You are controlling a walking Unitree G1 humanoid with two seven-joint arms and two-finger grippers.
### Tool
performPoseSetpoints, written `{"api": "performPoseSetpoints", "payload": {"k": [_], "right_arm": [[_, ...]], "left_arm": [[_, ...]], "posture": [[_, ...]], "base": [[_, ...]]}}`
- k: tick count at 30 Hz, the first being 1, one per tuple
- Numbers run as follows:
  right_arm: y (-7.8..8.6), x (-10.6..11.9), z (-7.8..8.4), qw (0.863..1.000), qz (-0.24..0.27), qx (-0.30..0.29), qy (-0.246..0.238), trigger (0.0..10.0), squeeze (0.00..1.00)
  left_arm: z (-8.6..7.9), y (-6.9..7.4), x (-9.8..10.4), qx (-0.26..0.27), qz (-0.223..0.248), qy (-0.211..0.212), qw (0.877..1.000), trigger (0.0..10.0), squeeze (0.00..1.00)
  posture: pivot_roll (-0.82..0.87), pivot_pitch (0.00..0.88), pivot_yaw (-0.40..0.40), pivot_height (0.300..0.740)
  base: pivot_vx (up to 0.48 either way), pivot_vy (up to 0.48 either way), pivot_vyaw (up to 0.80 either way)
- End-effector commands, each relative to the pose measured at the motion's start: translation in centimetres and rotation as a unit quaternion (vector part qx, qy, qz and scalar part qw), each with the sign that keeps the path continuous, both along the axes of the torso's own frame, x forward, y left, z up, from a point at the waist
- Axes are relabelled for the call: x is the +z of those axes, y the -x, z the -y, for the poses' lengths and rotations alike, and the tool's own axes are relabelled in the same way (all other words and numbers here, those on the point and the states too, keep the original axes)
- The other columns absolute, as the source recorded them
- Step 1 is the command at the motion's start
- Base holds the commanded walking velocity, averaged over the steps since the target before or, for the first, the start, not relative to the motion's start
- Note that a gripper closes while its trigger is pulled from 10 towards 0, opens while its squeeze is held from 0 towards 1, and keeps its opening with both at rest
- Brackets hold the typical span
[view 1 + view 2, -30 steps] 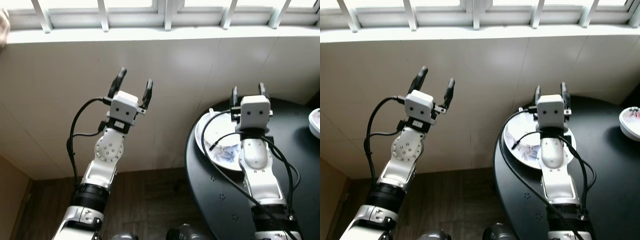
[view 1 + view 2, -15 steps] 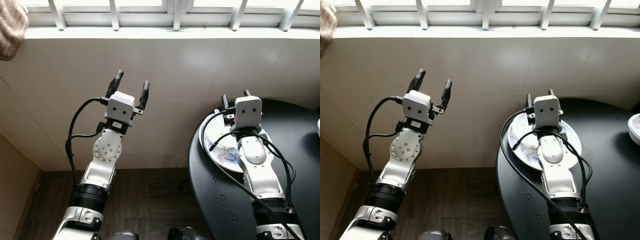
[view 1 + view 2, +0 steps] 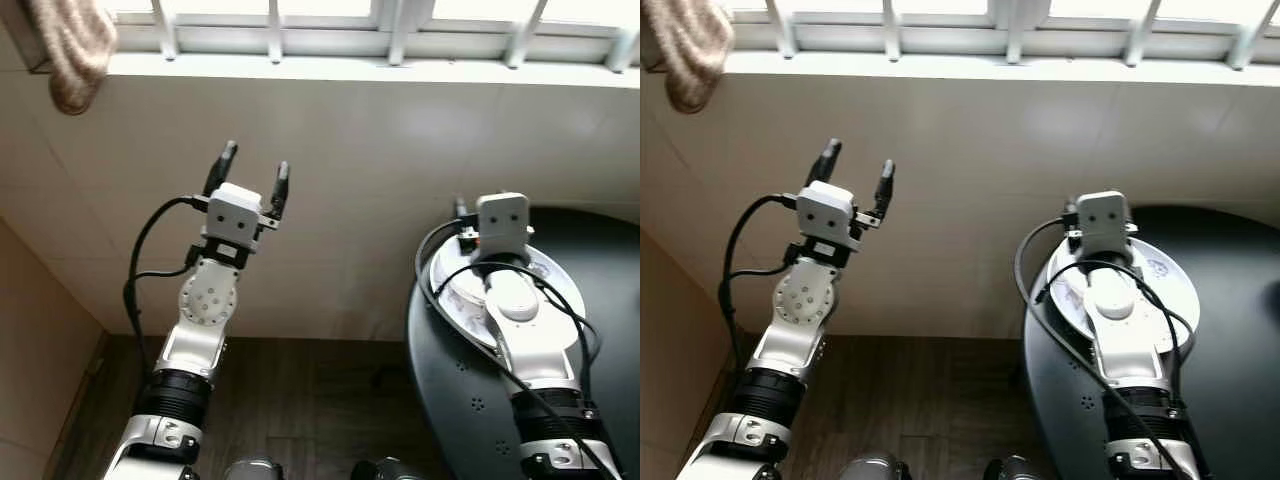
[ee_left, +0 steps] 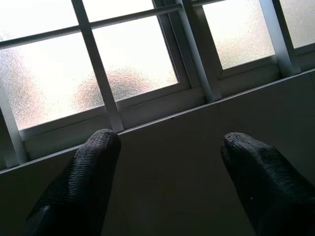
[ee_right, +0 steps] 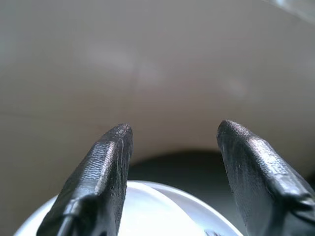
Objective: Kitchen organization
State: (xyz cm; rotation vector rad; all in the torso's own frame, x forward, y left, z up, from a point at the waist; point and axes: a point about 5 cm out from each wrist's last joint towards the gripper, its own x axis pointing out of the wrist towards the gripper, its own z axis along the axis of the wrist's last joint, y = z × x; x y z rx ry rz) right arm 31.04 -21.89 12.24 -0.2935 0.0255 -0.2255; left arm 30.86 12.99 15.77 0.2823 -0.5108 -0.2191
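The white plate [image 3: 1160, 275] lies at the left edge of the round black table [image 3: 1230, 400], under my right gripper [image 5: 172, 172] with fingers spread, so I judge I must lower slowly before closing, while the left gripper [image 3: 250, 172], also spread, hovers near the wall [image 3: 400, 150].

A white plate [image 3: 1165, 275] with faint blue markings, black table [image 3: 1230, 370].

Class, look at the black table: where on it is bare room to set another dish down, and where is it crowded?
Bare room: the black table to the right of the white plate, and the near part below it. Crowded: the table's left edge, where the plate lies with the right tool open above it. The left tool is open near the wall.
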Motion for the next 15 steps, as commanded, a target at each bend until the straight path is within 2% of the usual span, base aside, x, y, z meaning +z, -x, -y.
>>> {"api": "performPoseSetpoints", "payload": {"k": [1,6,9,15], "right_arm": [[-0.1,-0.4,0.6,1.000,-0.019,-0.010,-0.013,10.0,0.00],[-0.4,-1.7,-0.5,0.993,-0.086,0.068,-0.030,10.0,0.00],[-0.9,-1.8,0.2,0.993,-0.097,0.068,-0.014,10.0,0.00],[-1.4,-1.4,0.8,0.990,-0.111,0.084,-0.018,10.0,0.00]], "left_arm": [[0.0,-0.1,0.1,-0.001,-0.001,-0.005,1.000,10.0,0.00],[0.0,-0.2,0.0,-0.002,-0.004,-0.006,1.000,10.0,0.00],[0.2,-0.2,-0.1,-0.005,-0.006,-0.006,1.000,10.0,0.00],[0.1,-0.3,0.0,-0.001,-0.006,-0.004,1.000,10.0,0.00]], "posture": [[0.07,0.000,-0.042,0.740],[0.06,0.000,-0.038,0.740],[0.06,0.000,-0.039,0.740],[0.07,0.000,-0.042,0.740]], "base": [[0.000,0.000,0.00],[0.000,0.000,0.00],[0.000,0.000,0.00],[0.000,0.000,0.00]]}}
